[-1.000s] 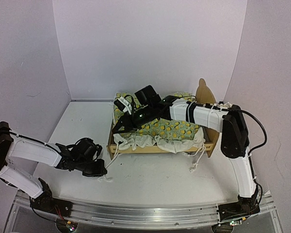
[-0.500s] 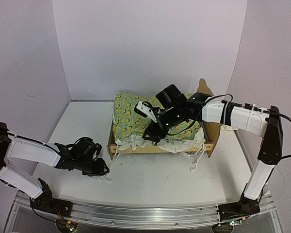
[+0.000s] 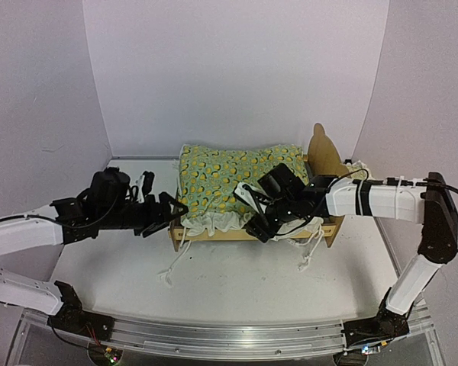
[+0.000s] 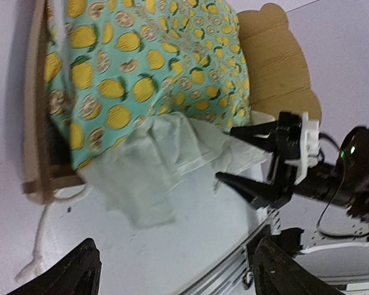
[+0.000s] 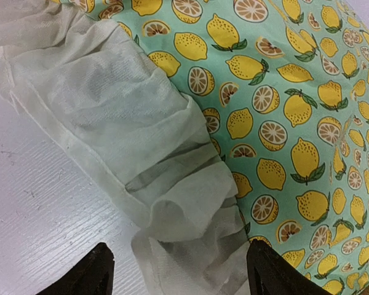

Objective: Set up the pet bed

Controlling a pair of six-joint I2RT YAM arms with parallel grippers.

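Observation:
The pet bed (image 3: 330,229) stands mid-table, its curved plywood headboard (image 3: 321,147) at the right end. A lemon-print blanket (image 3: 233,171) lies spread over it, and its white ruffle (image 3: 214,221) hangs over the near rail. My left gripper (image 3: 172,210) hovers open at the bed's left end, holding nothing. My right gripper (image 3: 258,219) is open just above the ruffle at the near rail. In the left wrist view, the bed frame (image 4: 34,153), blanket (image 4: 141,67) and headboard (image 4: 273,55) show. The right wrist view shows blanket (image 5: 283,92) and ruffle (image 5: 111,110) beyond my open right gripper (image 5: 181,273).
White cords trail from the bed onto the table at the near left (image 3: 174,263) and near right (image 3: 309,250). A bit of white cloth (image 3: 356,165) shows behind the headboard. White walls close the table on three sides. The arms' base rail (image 3: 214,335) runs along the near edge.
My left gripper rose from the near-left table, moved to the bed's left end and opened. My right gripper let go of the blanket and drew back to the near rail. The blanket now lies flat.

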